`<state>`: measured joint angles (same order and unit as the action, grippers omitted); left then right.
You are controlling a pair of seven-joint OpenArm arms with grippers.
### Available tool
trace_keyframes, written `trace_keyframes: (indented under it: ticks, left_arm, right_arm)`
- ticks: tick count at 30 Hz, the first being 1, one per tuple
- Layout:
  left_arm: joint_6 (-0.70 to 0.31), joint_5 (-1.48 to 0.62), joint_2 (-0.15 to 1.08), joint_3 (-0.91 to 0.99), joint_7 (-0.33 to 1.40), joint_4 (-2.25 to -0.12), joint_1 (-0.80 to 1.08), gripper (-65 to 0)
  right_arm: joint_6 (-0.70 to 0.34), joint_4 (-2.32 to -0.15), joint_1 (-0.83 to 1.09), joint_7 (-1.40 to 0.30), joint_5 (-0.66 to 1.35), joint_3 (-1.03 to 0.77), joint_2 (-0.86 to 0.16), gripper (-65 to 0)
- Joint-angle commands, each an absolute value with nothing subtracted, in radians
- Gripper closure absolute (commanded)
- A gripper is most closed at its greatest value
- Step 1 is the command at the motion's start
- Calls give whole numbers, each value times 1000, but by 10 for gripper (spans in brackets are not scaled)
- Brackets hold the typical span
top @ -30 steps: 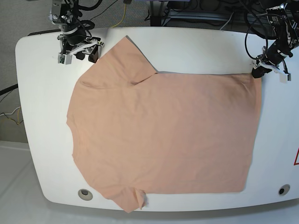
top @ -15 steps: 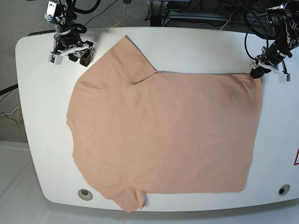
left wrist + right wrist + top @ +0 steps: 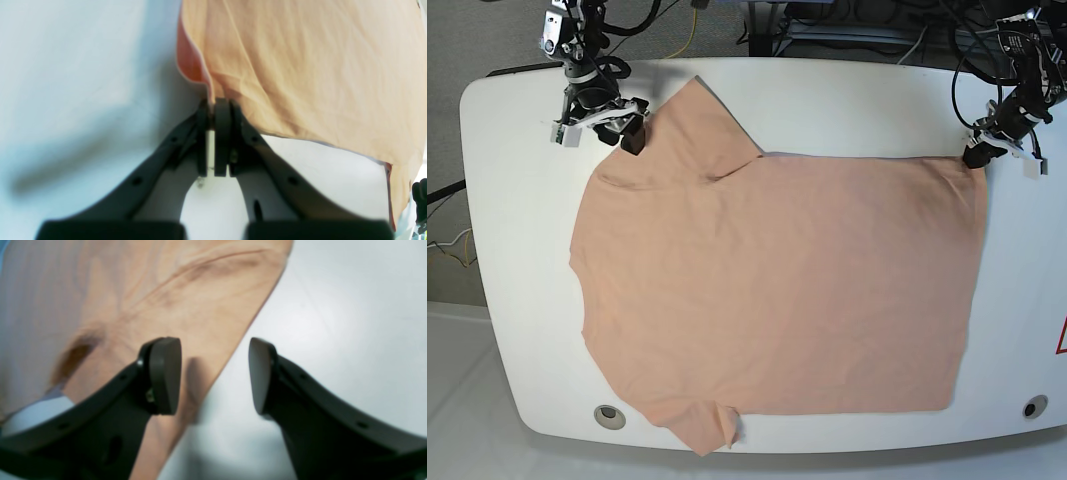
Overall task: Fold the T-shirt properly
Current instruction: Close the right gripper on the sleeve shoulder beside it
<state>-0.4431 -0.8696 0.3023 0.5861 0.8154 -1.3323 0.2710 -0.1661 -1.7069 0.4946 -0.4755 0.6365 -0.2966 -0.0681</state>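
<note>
Fingers of the right gripper [image 3: 213, 376] stand well apart over the far left sleeve of the T-shirt [image 3: 777, 290], with nothing between them. In the right wrist view one finger [image 3: 163, 373] hangs over the peach cloth while the other is over bare white table [image 3: 847, 100], and the sleeve's edge runs slantwise between the two. From those fingers the shirt spreads flat across the tabletop, neck side toward the left and hem toward the right, with a second sleeve at the near edge. At the far right corner of the hem the left gripper [image 3: 213, 106] has its fingers pressed together, pinching the cloth's edge. In the left wrist view the fabric fans away from that pinch in soft wrinkles, a little of its darker inside showing beside the fingers.
</note>
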Motion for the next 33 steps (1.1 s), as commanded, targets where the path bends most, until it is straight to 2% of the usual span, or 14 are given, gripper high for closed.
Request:
trace_keyframes:
  ticks: [1,16,26,33]
  left_arm:
    - [-444,-863,314,588,820,-1341,270,0]
    - [-442,-851,312,583,828,-1351,282,0]
    - [-445,-859,314,582,834,-1356,288,0]
    - [-454,-864,314,580,830,-1358,296,0]
  right_arm:
    - [-152,-1688,501,-572,635,-282,-60,-316]
    - [-156,-1630,445,-659,767,-311,-66,-319]
    - [-161,-1656,454,-730,777,-302,-67,-313]
    - [-170,-1669,472,-724,767,-287,-61,-243]
